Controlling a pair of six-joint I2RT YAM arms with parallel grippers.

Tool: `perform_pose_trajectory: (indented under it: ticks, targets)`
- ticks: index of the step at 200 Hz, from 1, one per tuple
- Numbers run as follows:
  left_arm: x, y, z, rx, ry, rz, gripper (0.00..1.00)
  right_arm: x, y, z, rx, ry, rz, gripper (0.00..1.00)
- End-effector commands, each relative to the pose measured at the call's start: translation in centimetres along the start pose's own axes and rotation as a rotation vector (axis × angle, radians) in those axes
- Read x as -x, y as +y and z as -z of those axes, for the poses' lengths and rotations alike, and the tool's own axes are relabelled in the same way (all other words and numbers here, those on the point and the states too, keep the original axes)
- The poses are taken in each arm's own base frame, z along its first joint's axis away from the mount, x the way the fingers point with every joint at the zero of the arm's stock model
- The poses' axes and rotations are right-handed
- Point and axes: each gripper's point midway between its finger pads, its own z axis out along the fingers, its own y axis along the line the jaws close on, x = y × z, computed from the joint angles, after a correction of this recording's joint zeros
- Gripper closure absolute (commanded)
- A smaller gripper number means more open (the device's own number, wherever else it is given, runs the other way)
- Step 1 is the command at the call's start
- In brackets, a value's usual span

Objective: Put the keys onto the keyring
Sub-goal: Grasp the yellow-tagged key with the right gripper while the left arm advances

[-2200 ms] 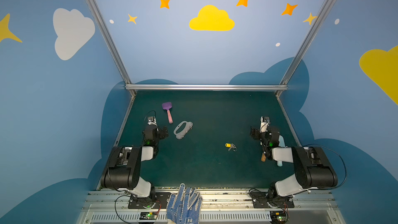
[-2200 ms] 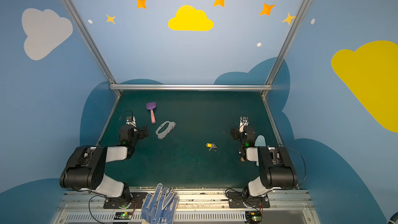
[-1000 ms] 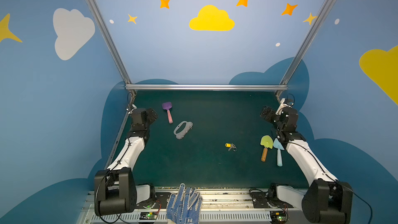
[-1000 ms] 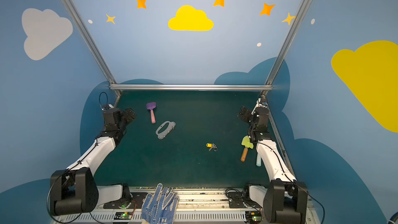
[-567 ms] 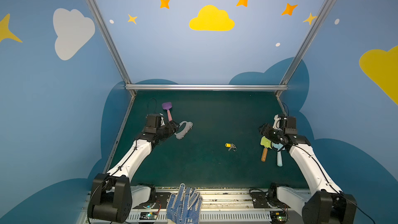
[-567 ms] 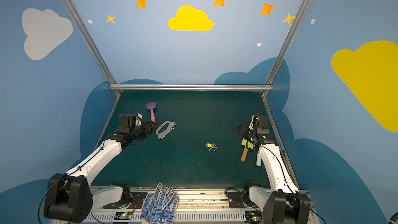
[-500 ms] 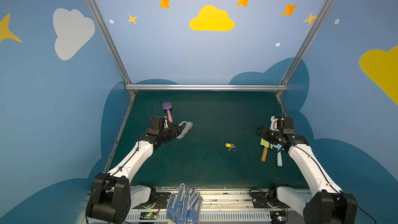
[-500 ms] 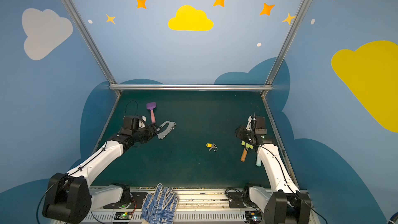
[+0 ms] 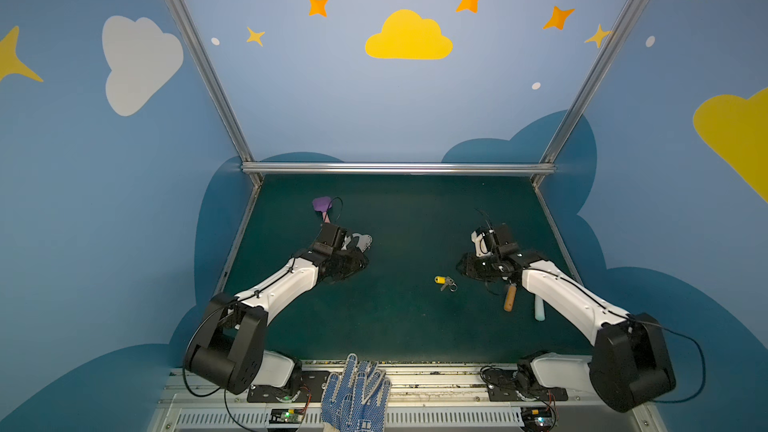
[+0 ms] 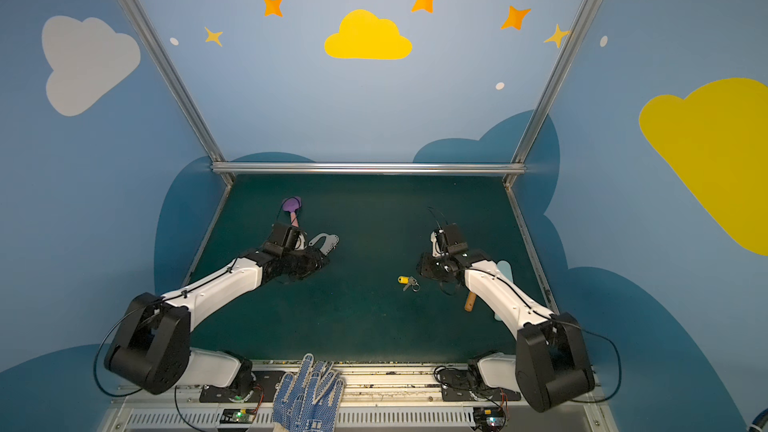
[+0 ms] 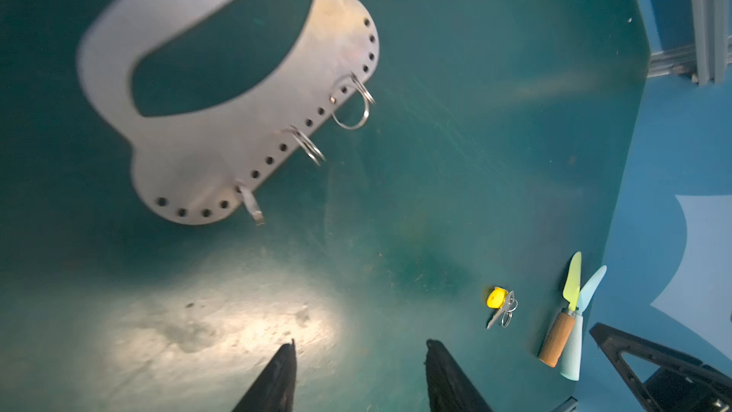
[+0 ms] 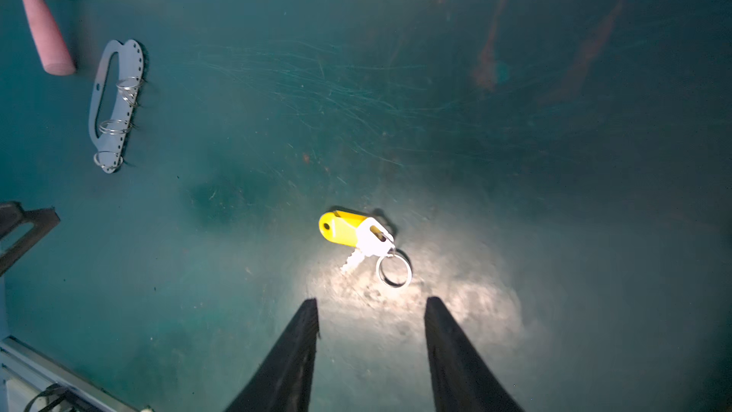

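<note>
Clerk: Item 1, nearest?

Keeper: 1 pair of blue dotted gloves on the front rail, off the counter. No part in the job.

Clerk: Item 2?

Keeper: 2 utensils, right side: 1 wood-handled spatula and 1 pale blue spatula, partly under the right forearm. Risk: a sweep of that arm knocks them toward the keys.

Clerk: Item 3?

Keeper: The keys: silver, with a yellow tag and a small split ring. They lie flat on the counter, right of centre, well apart from the keyring, untouched.

Clerk: Item 4?

Keeper: The right tool, tips just short of the split ring, jaws parted to a middling gap, empty. Risk: the keys lie thin and flat, so the tips may skate over them or shove them along. A pinch on the tag alone would probably leave the ring dangling at an awkward angle.

Clerk: Item 5?

Keeper: The left tool, over bare counter near the keyring, not touching it, jaws likewise parted, nothing in them.

Clerk: Item 6?

Keeper: The keyring: 1 grey plate, flat, with 3 metal rings along its holed edge. The left wrist view smears it. Risk: it shows no raised lip to grip, and a push slides it toward item 7.

Clerk: Item 7, farthest?

Keeper: 1 purple-headed spatula, just behind the plate.
</note>
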Motion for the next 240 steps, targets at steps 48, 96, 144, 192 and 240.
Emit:
perform_pose_trajectory:
  ticks: [48,96,144,192,240]
  targets:
    - [-2.6,-0.5,-1.7,-0.003,0.062,0.017,0.44,-2.1,-0.5,-3.8,-0.14,0.114,0.031,0.63]
    - [-3.1,-0.6,-1.8,-0.006,0.07,0.025,0.44,-2.9,-1.2,-5.8,-0.175,0.173,0.053,0.66]
    - [-3.4,-0.4,-2.0,-0.013,0.077,0.044,0.44,-3.4,-1.3,-6.7,-0.175,0.207,0.066,0.74]
    - [-3.8,0.0,-2.2,-0.013,0.082,0.065,0.44,-3.7,0.0,-6.8,-0.109,0.237,0.063,1.0]
    - [-3.8,-0.8,-1.8,-0.047,0.078,0.066,0.43,-2.9,3.3,-5.3,0.047,0.211,0.008,1.0]
